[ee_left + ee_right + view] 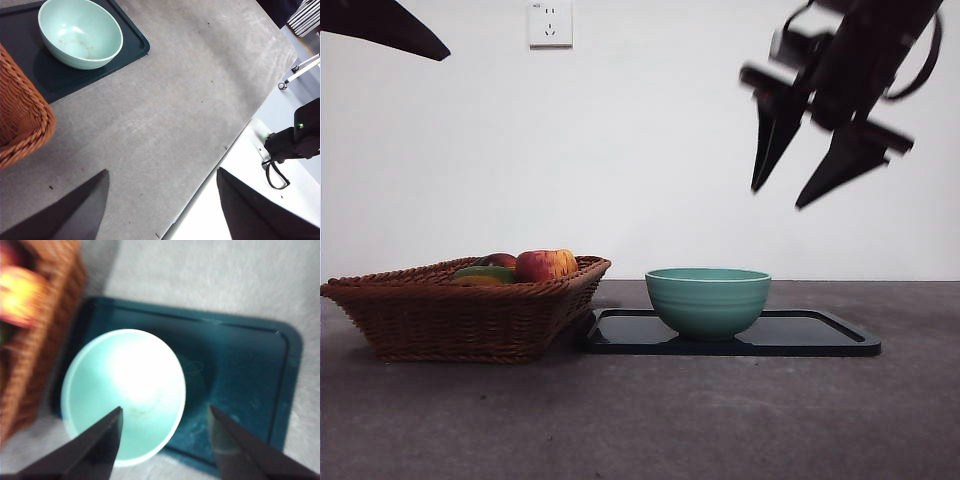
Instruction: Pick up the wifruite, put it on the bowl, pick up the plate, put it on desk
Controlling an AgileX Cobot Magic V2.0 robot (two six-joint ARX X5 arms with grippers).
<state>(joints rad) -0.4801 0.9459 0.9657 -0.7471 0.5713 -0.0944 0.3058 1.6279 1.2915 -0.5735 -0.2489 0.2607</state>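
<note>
I hold the right pincer (pixel 802 170) high above the tray (pixel 820 335), jaws apart and empty, poised for a descent. The bowl (pixel 708 299) sits empty at the tray's basket-side end, ready to receive fruit. The fruit (pixel 545 265) lies in the wicker basket (pixel 450 315) beside the tray on the counter (pixel 640 420). My left pincer (pixel 160 200) waits over the counter's edge, jaws apart.

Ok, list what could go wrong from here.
1. The right gripper hangs open high above the bowl, which is empty; the fruit sits packed in the basket, so a grab may nudge its neighbours.
2. The basket touches the tray, so bumping either could shift the bowl.
</note>
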